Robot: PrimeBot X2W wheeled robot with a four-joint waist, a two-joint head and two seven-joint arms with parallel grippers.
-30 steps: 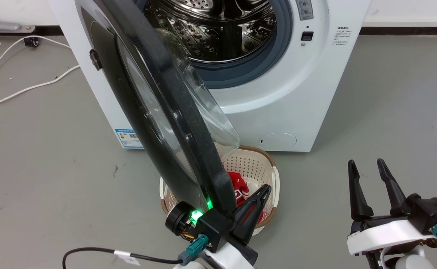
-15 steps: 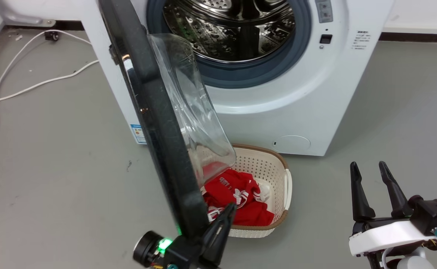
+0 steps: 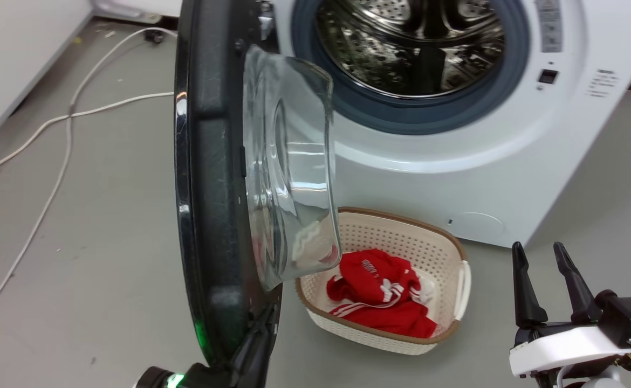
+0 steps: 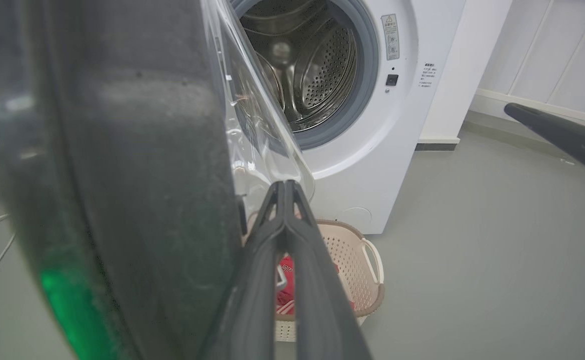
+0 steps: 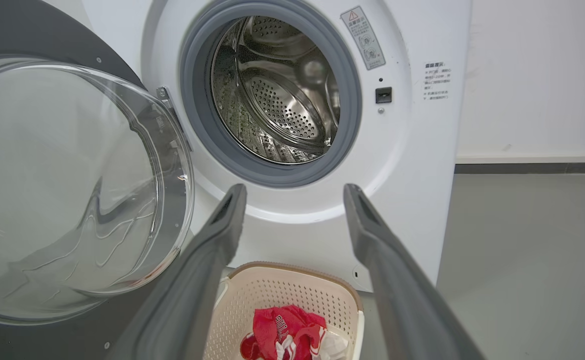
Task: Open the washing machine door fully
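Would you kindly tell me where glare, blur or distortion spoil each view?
Head view: the door's glass warps the basket behind it, and its rim glints. Left wrist view: the close door rim is blurred, glowing green low down. Right wrist view: the right gripper's jaws are soft; the drum is sharp.

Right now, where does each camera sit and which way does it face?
Head view: on the head, looking down at the washing machine door, edge-on; left gripper bottom, right gripper lower right.
Left wrist view: from that wrist, faces the washing machine along the door's inner side; own fingers shut.
Right wrist view: from that wrist, faces the drum; own fingers open.
Shared: all three show the basket below the drum.
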